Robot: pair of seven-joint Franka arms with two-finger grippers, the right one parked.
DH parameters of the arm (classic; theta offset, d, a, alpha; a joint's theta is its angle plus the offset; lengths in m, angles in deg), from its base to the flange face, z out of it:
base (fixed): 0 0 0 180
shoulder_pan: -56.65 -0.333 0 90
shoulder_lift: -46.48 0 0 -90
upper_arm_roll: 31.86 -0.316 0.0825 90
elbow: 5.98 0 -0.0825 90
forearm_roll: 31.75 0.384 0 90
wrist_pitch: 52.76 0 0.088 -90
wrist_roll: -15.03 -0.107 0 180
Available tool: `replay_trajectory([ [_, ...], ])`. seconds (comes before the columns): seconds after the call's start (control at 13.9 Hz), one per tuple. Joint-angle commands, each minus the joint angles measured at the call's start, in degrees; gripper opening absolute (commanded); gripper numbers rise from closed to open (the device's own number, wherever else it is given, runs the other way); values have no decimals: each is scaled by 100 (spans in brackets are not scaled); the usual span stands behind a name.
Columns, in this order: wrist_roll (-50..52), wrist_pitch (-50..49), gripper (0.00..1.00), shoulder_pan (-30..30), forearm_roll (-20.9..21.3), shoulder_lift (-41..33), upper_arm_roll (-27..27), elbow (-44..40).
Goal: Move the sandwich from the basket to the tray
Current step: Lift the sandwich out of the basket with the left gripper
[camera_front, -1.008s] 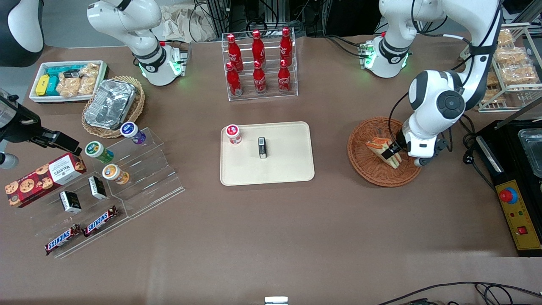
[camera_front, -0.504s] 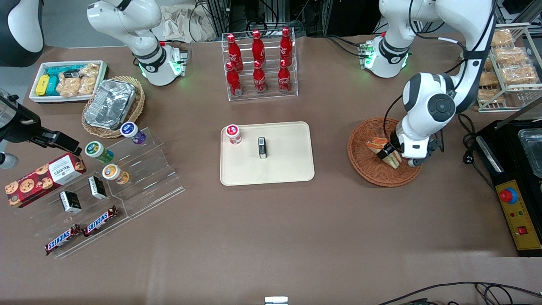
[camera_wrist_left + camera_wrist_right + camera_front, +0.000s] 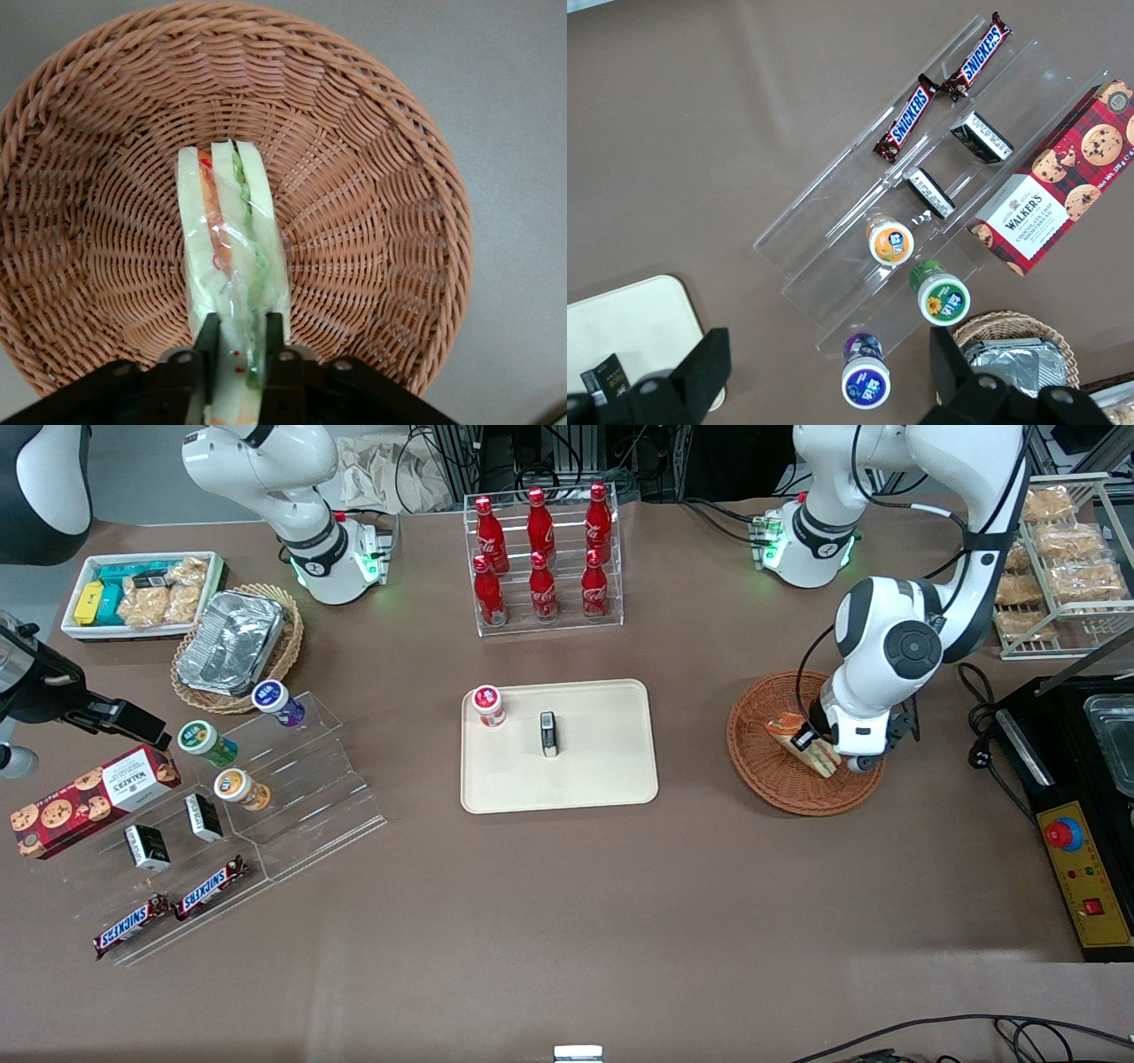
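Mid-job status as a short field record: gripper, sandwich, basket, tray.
gripper: over the basket, fingers closing above the sandwich
sandwich: wrapped wedge, in the basket, below the fingers
basket: toward the working arm's end of the table, holds nothing else
tray: mid-table, carries a red-lidded cup and a small dark box

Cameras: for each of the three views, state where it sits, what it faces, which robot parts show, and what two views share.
Front view: high, facing both arms over the table; gripper closing above the sandwich in the basket.
Left wrist view: looks down past the fingers at sandwich and basket.
Right wrist view: looks down at the clear snack rack, its own fingers showing.
Shared: front and left wrist both show the sandwich.
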Motion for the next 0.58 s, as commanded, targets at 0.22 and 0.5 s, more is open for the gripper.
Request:
replay_trajectory([
  [0.22, -455, -1911, 0, -67, 176, -482, -39, -984],
  [0.5, -1175, -3636, 0, -226, 106, -438, -30, -2312],
])
